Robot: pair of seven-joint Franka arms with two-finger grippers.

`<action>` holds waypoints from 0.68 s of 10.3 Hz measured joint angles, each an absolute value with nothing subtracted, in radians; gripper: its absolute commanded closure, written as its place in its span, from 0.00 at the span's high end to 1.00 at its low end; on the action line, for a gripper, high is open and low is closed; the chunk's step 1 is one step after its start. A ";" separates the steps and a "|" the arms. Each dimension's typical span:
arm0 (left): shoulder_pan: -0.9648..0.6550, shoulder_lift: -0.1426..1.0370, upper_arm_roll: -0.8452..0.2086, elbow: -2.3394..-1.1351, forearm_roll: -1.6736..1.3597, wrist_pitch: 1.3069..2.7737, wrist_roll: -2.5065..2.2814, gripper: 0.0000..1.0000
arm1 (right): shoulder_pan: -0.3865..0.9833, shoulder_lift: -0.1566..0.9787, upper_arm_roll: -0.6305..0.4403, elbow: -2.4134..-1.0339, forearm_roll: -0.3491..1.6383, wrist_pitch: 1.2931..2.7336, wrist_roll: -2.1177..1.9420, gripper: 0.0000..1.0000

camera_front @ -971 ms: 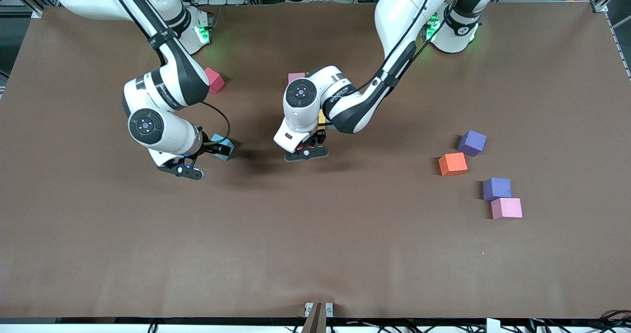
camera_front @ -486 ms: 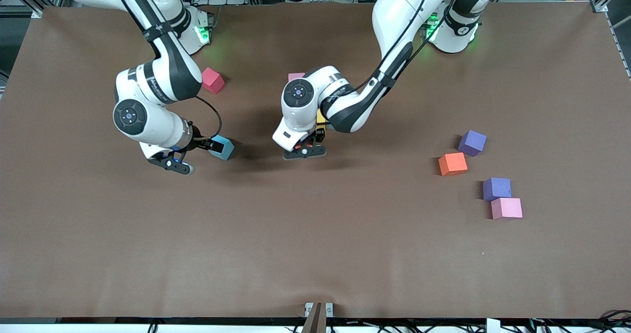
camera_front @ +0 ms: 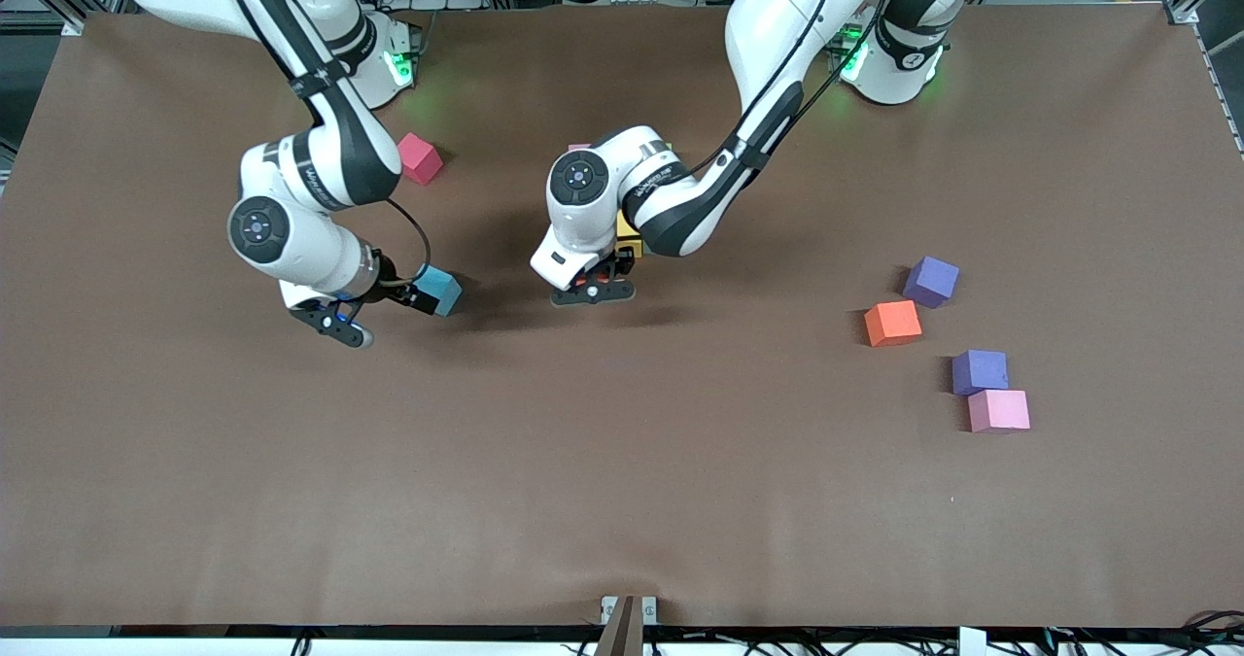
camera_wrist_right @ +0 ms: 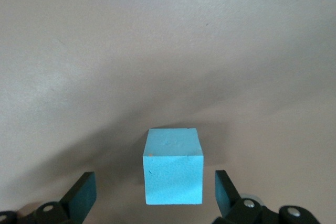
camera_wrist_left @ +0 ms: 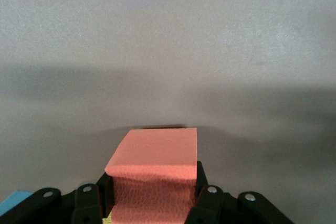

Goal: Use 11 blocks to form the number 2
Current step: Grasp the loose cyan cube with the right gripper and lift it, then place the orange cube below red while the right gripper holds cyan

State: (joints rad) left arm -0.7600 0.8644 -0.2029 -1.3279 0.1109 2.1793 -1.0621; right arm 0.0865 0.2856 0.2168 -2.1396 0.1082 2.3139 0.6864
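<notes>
In the left wrist view my left gripper (camera_wrist_left: 155, 195) is shut on an orange block (camera_wrist_left: 156, 158), held low over the brown table. In the front view that gripper (camera_front: 594, 284) hangs beside a yellow block (camera_front: 628, 238). The left arm hides most of the number 2; besides the yellow block, only a pink sliver (camera_front: 579, 148) shows. My right gripper (camera_wrist_right: 154, 195) is open, one finger on each side of a light blue block (camera_wrist_right: 173, 174) that rests on the table, apart from both. In the front view this gripper (camera_front: 418, 294) sits at the light blue block (camera_front: 445, 292).
A red block (camera_front: 420, 158) lies near the right arm's base. Toward the left arm's end lie a purple block (camera_front: 931, 281), an orange block (camera_front: 892, 323), another purple block (camera_front: 979, 371) and a pink block (camera_front: 998, 410).
My left gripper has carried the orange block a little farther from the front camera, toward the yellow block. The right hand has come down slightly toward the light blue block, still open.
</notes>
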 measured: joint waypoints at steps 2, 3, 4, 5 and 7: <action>-0.768 0.869 -0.203 -1.328 0.111 2.179 -1.061 0.32 | 0.113 0.317 0.214 -2.167 0.108 2.387 0.690 1.00; -0.774 0.870 -0.203 -1.328 0.111 2.179 -1.061 0.32 | 0.119 0.327 0.213 -2.193 0.108 2.431 0.691 1.00; -0.777 0.871 -0.203 -1.328 0.111 2.179 -1.061 0.32 | 0.120 0.331 0.211 -2.211 0.108 2.449 0.691 1.00; -0.777 0.871 -0.203 -1.328 0.111 2.179 -1.061 0.32 | 0.120 0.332 0.209 -2.217 0.107 2.454 0.691 1.00; -0.779 0.871 -0.203 -1.328 0.111 2.179 -1.061 0.34 | 0.120 0.331 0.207 -2.218 0.100 2.454 0.691 1.00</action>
